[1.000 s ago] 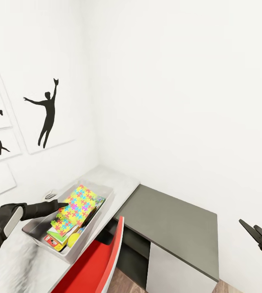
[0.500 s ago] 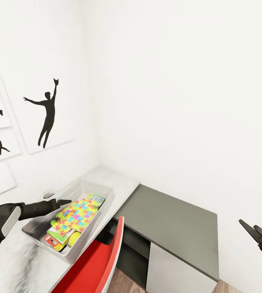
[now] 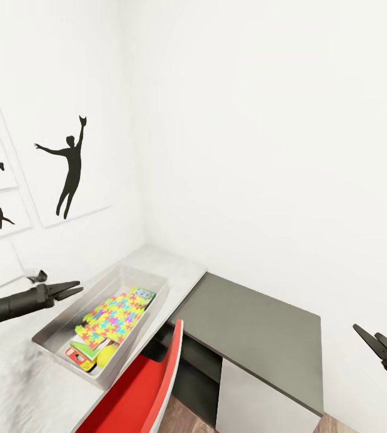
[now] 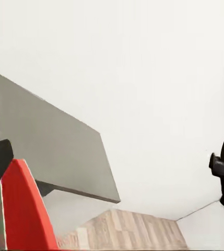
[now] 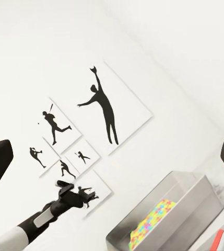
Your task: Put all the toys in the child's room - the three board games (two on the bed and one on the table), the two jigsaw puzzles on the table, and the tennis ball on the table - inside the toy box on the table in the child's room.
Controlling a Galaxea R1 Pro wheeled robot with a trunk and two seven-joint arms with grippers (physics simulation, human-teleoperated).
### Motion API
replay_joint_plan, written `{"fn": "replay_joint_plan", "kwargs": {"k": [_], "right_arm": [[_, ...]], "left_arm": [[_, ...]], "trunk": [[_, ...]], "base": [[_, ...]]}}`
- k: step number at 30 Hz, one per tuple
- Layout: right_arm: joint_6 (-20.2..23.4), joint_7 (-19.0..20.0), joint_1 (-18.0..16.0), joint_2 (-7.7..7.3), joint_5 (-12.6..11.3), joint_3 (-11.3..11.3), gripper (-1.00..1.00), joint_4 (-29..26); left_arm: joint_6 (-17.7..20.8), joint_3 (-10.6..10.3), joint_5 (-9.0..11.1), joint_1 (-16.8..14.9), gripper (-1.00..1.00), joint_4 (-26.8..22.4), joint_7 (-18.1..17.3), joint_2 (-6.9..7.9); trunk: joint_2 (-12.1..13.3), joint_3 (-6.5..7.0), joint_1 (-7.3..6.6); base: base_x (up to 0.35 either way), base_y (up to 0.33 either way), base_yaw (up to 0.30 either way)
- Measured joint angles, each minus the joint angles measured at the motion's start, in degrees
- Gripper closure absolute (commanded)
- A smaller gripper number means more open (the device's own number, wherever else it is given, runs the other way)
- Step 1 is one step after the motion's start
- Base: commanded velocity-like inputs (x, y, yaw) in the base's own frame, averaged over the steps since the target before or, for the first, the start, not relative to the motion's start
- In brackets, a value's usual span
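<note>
The toy box stands on the pale table by the wall. A multicoloured jigsaw puzzle lies on top of the pile inside it. The tennis ball sits at the near end of the box, beside the red corner of a board game. A blue board game peeks out at the far end. My left gripper hovers just outside the box's left rim, open and empty. Low at the far right, my right gripper is also open and empty. In the right wrist view the toy box holds the puzzle.
A red chair is tucked under the table just in front of the toy box. The darker desk section runs to the right along the wall. Framed silhouette pictures hang on the left wall. Wooden floor lies below the desk.
My left gripper let go of the jigsaw puzzle, which dropped flat into the toy box. The gripper then drew back to the left, out over the box's rim. The right arm stayed still.
</note>
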Motion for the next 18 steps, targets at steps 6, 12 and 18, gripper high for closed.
{"fn": "replay_joint_plan", "kwargs": {"k": [6, 12, 18], "right_arm": [[0.0, 0.1, 0.0, 0.07, 0.0, 0.0, -1.00, 0.0], [0.0, 0.1, 0.0, 0.27, 0.1, 0.0, -1.00, 0.0], [0.0, 0.1, 0.0, 0.57, 0.2, 0.0, -1.00, 0.0]], "left_arm": [[-0.5, 0.1, 0.3, 3.5, -1.00, 0.1, -5.7, 1.68], [-0.7, 0.7, 0.6, 5.7, -1.00, -0.1, -5.7, 1.91], [-0.7, 1.5, 0.7, 6.0, -1.00, -0.6, -5.7, 1.94]], "trunk": [[0.0, 0.03, 0.03], [0.0, 0.40, 0.01], [0.0, 0.70, 0.01]], "base": [[-0.176, 0.000, -0.016], [-0.074, 0.000, -0.140], [-0.008, 0.000, -0.086]]}}
